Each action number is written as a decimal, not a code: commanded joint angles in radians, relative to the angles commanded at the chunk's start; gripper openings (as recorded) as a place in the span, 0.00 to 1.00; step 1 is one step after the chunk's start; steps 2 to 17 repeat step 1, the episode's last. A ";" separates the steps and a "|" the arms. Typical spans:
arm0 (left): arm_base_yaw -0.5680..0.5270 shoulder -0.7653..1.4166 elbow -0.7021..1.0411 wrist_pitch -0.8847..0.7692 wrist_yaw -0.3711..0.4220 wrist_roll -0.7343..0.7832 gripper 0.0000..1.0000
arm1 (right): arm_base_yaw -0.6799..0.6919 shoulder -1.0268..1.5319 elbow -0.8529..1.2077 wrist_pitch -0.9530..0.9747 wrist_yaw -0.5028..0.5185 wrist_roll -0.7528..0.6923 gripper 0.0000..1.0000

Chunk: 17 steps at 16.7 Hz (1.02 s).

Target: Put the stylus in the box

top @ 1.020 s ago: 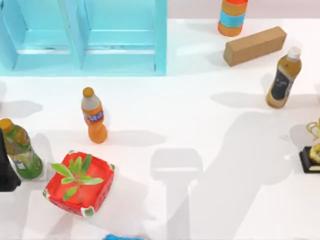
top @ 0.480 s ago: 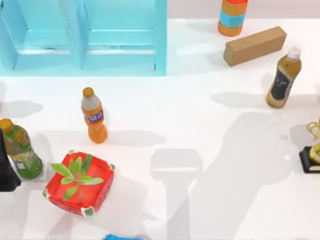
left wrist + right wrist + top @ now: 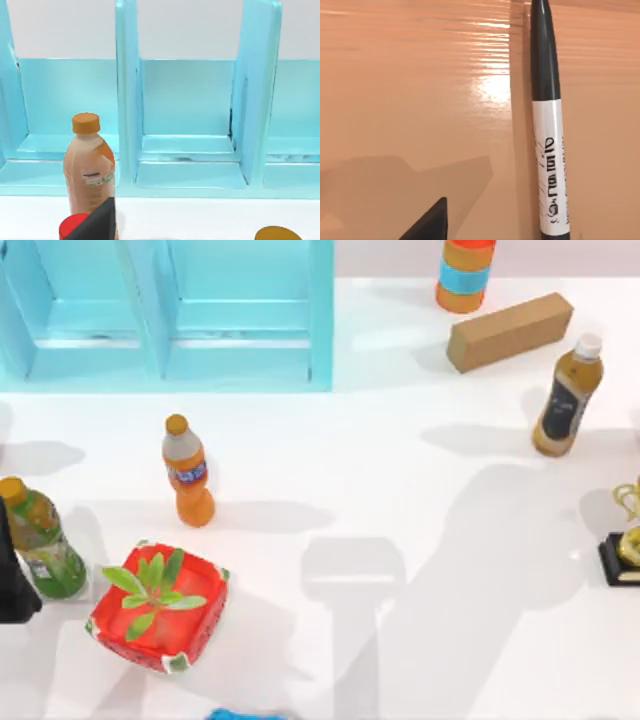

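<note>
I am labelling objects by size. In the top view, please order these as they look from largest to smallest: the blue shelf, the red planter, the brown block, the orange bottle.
1. blue shelf
2. red planter
3. brown block and orange bottle: these look too alike in size to rank.

The left arm (image 3: 12, 575) sits at the top view's left edge, a dark shape just beside the green bottle (image 3: 40, 538). One black fingertip (image 3: 95, 222) of the left pincer pokes into its wrist view. A black fingertip (image 3: 427, 224) of the right pincer shows in the right wrist view.
</note>
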 joint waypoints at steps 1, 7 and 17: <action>0.000 0.000 0.000 0.000 0.000 0.000 1.00 | 0.000 0.000 0.000 0.000 0.000 0.000 1.00; 0.000 0.000 0.000 0.000 0.000 0.000 1.00 | 0.000 0.000 0.000 0.000 0.000 0.000 1.00; 0.000 0.000 0.000 0.000 0.000 0.000 1.00 | 0.000 0.000 0.000 0.000 0.000 0.000 1.00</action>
